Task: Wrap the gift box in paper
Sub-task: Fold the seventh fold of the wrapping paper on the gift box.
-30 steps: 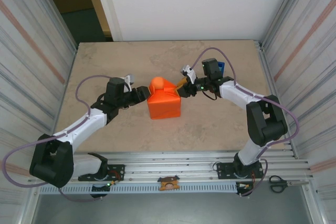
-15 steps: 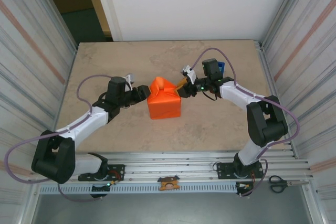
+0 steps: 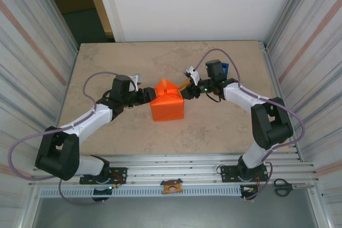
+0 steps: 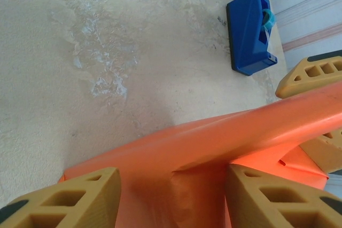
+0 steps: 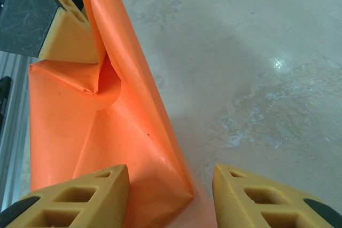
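With the paper (image 3: 166, 105) tented over the hidden gift box at mid-desk (image 3: 107, 62), the right claw (image 3: 185, 90) is straddling the raised ridge, jaws apart, while the left claw (image 3: 146, 95) is spanning the covered end, grip undeterminable, and the ridge is likely needing even, level closure from both sides to avoid tearing.

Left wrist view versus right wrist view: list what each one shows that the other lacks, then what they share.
Left wrist's own: a blue plastic tape dispenser lying on the beige stone-patterned tabletop. Right wrist's own: the thin light-orange paper sheet standing as a tall flap, plus a grey ribbed metal strip at the left edge. Shared: that paper, the tabletop, and tan ribbed jaws, each camera's own pair at the bottom and the opposite arm's beyond the paper.
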### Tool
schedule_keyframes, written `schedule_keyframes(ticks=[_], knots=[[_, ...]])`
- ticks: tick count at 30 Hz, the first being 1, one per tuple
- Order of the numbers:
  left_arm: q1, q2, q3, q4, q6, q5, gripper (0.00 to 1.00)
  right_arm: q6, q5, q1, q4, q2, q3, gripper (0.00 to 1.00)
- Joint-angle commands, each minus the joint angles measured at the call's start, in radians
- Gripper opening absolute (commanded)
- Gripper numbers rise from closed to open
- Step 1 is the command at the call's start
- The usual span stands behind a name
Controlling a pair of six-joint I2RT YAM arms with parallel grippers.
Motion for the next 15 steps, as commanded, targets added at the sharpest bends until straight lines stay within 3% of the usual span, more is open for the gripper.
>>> schedule_keyframes(ticks=[1, 15], knots=[[-0.013, 0.015, 0.015, -0.111, 0.068, 0.011, 0.53, 0.004, 0.044, 0.033, -0.108, 0.028, -0.043, 0.45], [-0.024, 0.052, 0.053, -0.247, 0.199, 0.021, 0.47, -0.018, 0.022, 0.054, -0.115, 0.042, 0.044, 0.48]])
